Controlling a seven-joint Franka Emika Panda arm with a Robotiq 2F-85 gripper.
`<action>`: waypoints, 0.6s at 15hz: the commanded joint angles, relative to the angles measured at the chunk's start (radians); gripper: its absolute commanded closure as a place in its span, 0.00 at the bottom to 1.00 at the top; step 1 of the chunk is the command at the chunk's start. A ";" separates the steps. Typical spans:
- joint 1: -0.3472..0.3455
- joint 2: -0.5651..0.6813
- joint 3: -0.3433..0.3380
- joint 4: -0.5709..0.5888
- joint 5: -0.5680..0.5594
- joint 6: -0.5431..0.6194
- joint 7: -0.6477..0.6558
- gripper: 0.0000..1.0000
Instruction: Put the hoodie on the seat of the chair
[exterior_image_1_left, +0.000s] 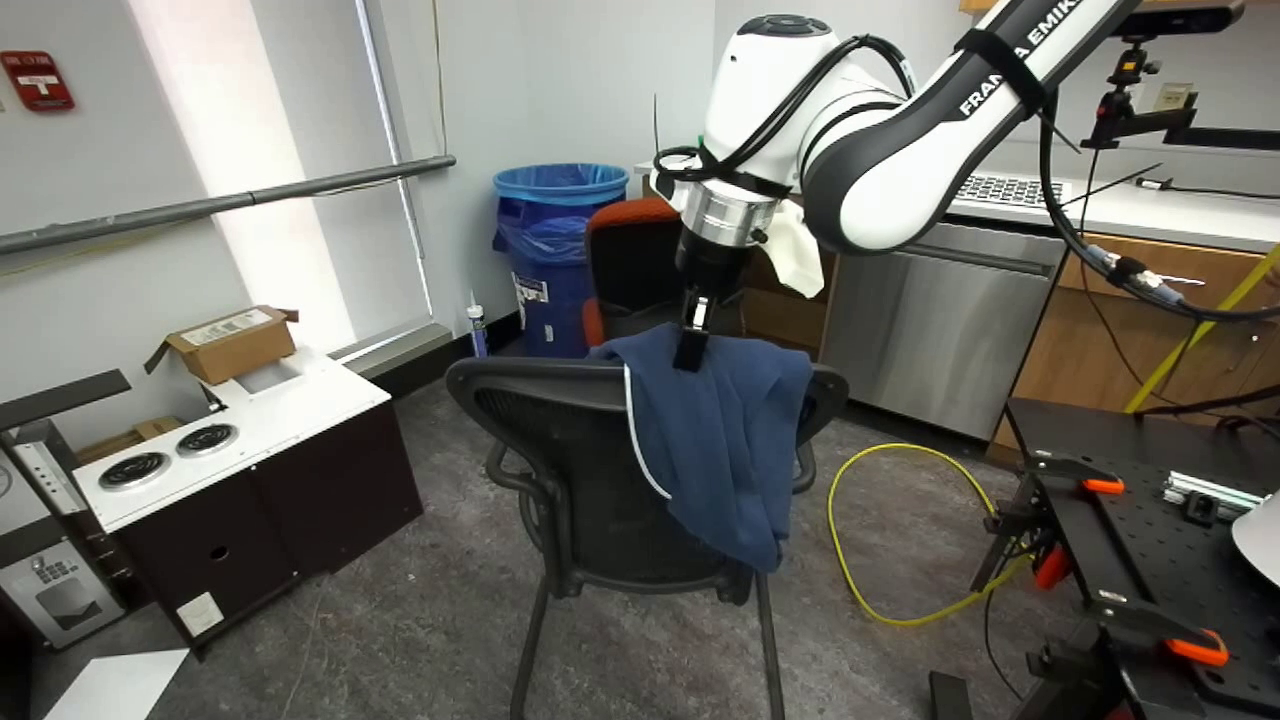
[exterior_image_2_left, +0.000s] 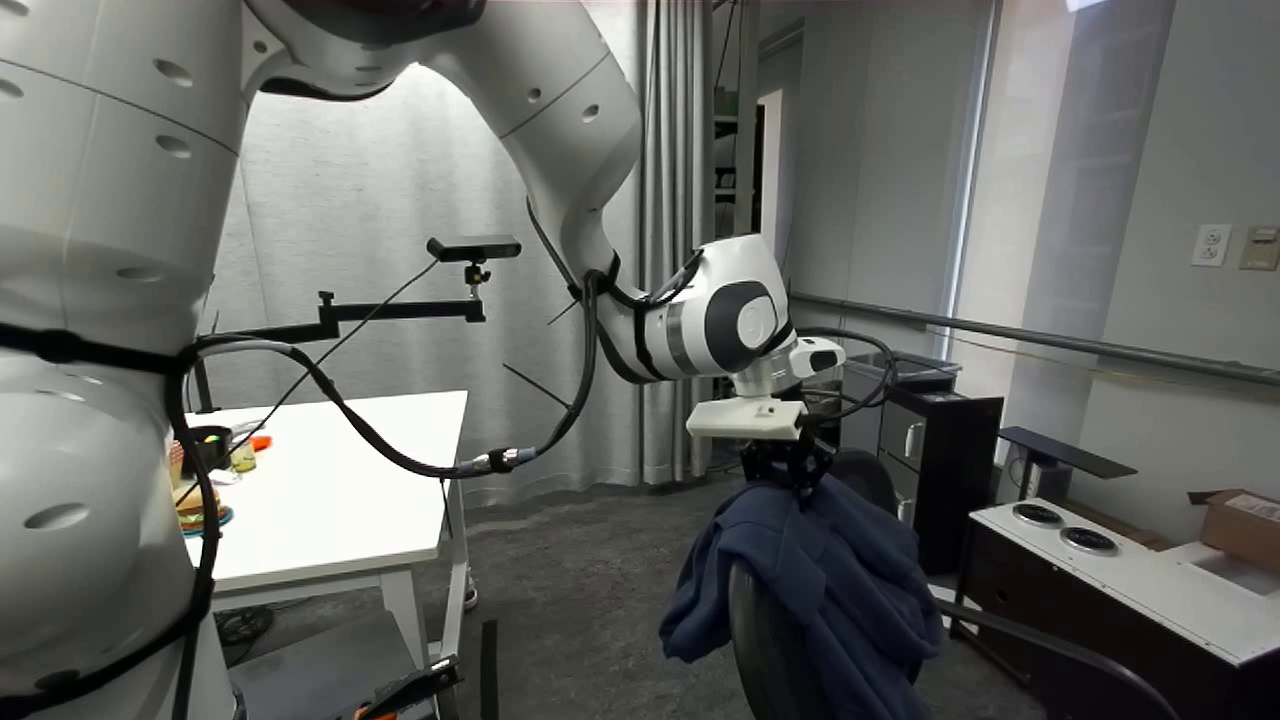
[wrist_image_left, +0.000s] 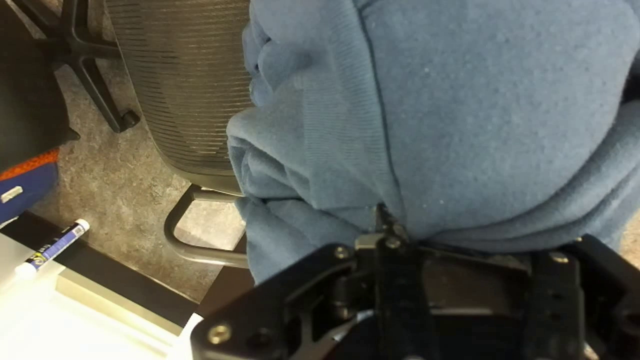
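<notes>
Wrist view and both exterior views place the gripper (exterior_image_1_left: 690, 355) at the top of the hoodie (exterior_image_1_left: 720, 450); folds hide the contact, so whether it grips cannot be told. Directly below, the hoodie hangs on both sides of the back of the chair (exterior_image_1_left: 575, 480); the apparent seat (wrist_image_left: 182, 85) lies to the hoodie's left in the wrist view, the likely carrying direction.

Navy hoodie (exterior_image_1_left: 725, 440), black chair (exterior_image_1_left: 605, 485), black gripper (exterior_image_1_left: 690, 350), yellow cord (exterior_image_1_left: 900, 622), mottled grey floor (exterior_image_1_left: 420, 620)
</notes>
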 joint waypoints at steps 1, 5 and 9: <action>0.007 0.021 -0.023 0.002 -0.034 0.065 0.012 1.00; -0.020 -0.082 0.051 -0.073 0.051 0.093 -0.081 1.00; -0.044 -0.156 0.145 -0.114 0.184 0.118 -0.196 1.00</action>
